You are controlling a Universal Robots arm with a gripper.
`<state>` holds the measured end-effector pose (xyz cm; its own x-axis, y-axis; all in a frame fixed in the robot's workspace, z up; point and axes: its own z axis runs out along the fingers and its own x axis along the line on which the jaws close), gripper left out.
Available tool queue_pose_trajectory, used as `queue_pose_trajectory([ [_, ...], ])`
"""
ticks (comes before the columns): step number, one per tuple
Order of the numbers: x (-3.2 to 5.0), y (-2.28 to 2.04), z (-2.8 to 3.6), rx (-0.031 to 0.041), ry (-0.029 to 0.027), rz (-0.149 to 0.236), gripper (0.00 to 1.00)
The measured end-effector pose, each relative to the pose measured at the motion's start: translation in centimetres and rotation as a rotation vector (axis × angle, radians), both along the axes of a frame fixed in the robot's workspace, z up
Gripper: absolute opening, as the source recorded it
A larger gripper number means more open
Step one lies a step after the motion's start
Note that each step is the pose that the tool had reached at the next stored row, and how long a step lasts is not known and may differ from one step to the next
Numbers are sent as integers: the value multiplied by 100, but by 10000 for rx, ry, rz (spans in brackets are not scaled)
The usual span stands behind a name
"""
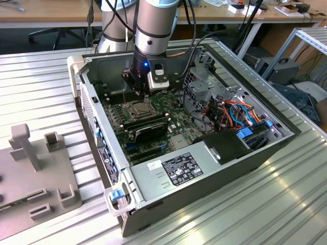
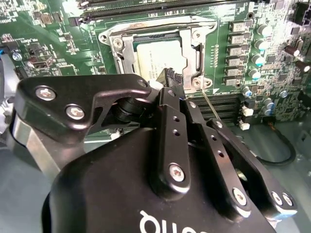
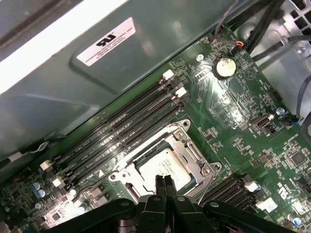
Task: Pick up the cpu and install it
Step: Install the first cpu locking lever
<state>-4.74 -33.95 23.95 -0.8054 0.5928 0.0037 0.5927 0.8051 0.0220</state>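
Counts: one grey robot arm (image 1: 156,25), one black two-finger gripper (image 3: 164,180), one small square silver-grey cpu (image 3: 160,162), one hinged shiny metal retention frame (image 3: 189,148), one round silver coin cell (image 3: 224,68), two printed labels.

Container 1: open grey metal computer case (image 1: 219,178), lying on its side on the ribbed aluminium table (image 1: 41,76). Inside are the green motherboard (image 1: 168,115), a grey boxed power supply (image 1: 153,179) at the near end, and a bundle of orange and blue cables (image 1: 235,109) toward the exterior view's right. The arm reaches down into the case.

Container 2: the socket under the retention frame. The cpu lies flat in it, metal top up, with the frame's rim around it. A thin wire lever (image 2: 210,103) slants beside the frame.

Gripper: fingers (image 3: 159,183) drawn narrow, tips together, nothing seen between them. The tips hang directly over the cpu's edge; contact cannot be judged.

Labels: one white sticker (image 3: 104,46) on the case wall, one black-and-white sticker (image 1: 180,171) on the power supply. Print not transcribed.

Outside the case: one grey moulded fixture (image 1: 30,163) on the table, at the exterior view's left.
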Motion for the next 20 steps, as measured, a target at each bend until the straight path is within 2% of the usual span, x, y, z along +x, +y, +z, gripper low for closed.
queue_pose_trajectory([
  [7,0,0,0,0,0,67,11],
  [9,0,0,0,0,0,519,11],
  [12,0,0,0,0,0,992,11],
  [20,0,0,0,0,0,1175,11],
])
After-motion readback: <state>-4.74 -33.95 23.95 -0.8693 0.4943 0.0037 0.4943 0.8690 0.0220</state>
